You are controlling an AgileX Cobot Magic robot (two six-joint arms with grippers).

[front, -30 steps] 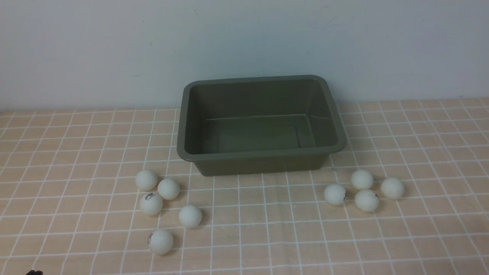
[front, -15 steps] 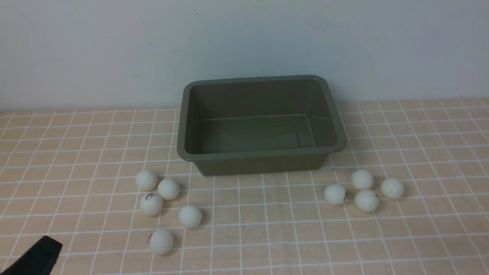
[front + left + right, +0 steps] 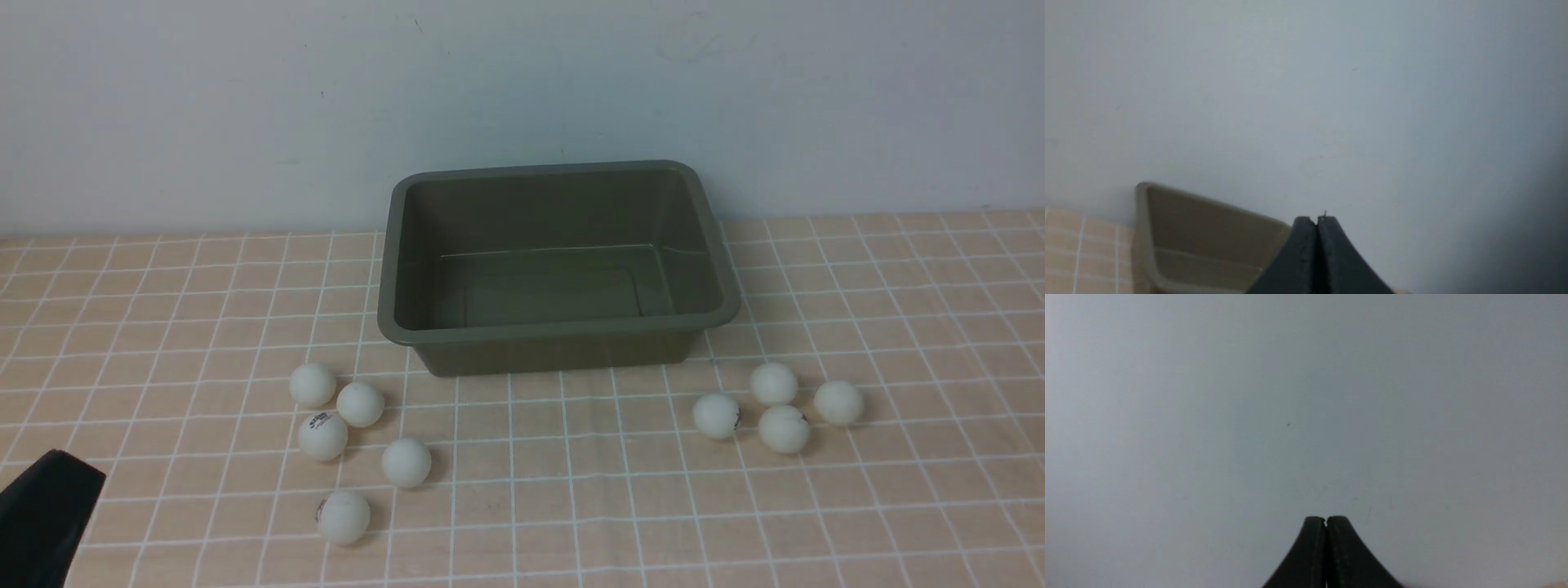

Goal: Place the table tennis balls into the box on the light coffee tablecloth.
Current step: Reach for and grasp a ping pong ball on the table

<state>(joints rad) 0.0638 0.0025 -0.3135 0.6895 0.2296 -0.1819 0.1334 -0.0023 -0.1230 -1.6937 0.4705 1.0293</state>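
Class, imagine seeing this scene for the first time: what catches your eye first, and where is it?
An empty olive-green box stands at the back, centre. White table tennis balls lie before it, five left, four right. The left gripper, shut, shows at the near left corner.

The box (image 3: 555, 331) is olive-green, the 9 table tennis balls (image 3: 406, 461) white — some dark-logoed — the tablecloth (image 3: 571, 490) peach-beige, white-gridded.

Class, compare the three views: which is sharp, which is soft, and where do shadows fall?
Front view: sharp, evenly lit, table tennis balls casting soft shadows rightward on the tablecloth. Left wrist view: soft, box hazy, one edge darkening. Right wrist view: soft, only wall and the right gripper.
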